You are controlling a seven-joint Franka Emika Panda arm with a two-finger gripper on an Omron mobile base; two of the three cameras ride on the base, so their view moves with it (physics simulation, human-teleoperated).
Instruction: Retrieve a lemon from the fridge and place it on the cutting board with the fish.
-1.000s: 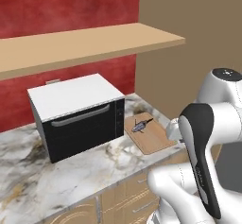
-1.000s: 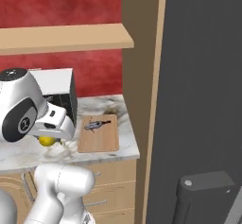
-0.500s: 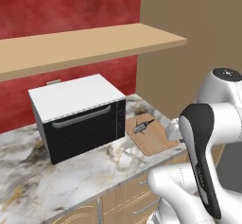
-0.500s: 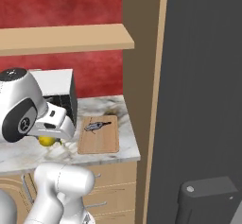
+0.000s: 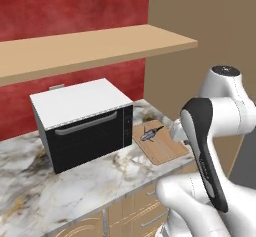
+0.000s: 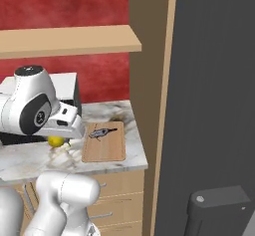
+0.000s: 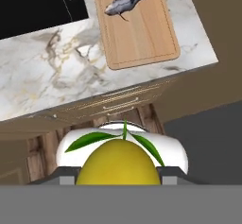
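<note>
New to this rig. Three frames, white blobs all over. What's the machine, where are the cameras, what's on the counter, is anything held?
The white blobs are one robot arm on a driving base, in a rendered kitchen. Two pictures come from cameras on the base, behind the arm to its left and right. The third looks along the hand itself.

On the marble counter stand a black-fronted microwave and a wooden cutting board with a small grey fish near its far end. The tall grey panel in the right base picture is the fridge.

The hand is shut on a yellow lemon, green leaves attached, out over the cabinet fronts and short of the board.
</note>
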